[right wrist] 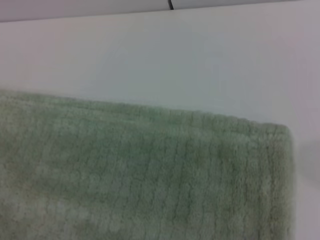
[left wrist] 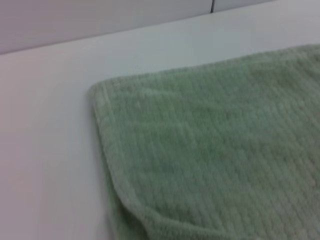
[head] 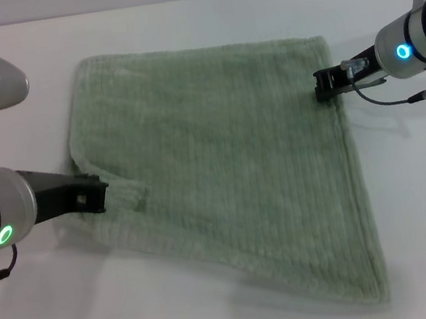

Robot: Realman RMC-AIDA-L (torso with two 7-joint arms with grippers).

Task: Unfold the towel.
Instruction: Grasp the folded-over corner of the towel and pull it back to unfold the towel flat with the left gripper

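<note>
The pale sage-green towel lies on the white table with its near left corner lifted and folded over, its near right corner reaching toward me. My left gripper is at the towel's left edge, shut on the hem, and the cloth puckers into a small fold beside it. The left wrist view shows the far left corner of the towel with a curled edge close by. My right gripper touches the towel's right edge near the far right corner. The right wrist view shows that corner lying flat.
The table's far edge meets a pale wall behind the towel. Bare table surface lies to the left, right and front of the towel. A cable hangs from my right wrist above the table.
</note>
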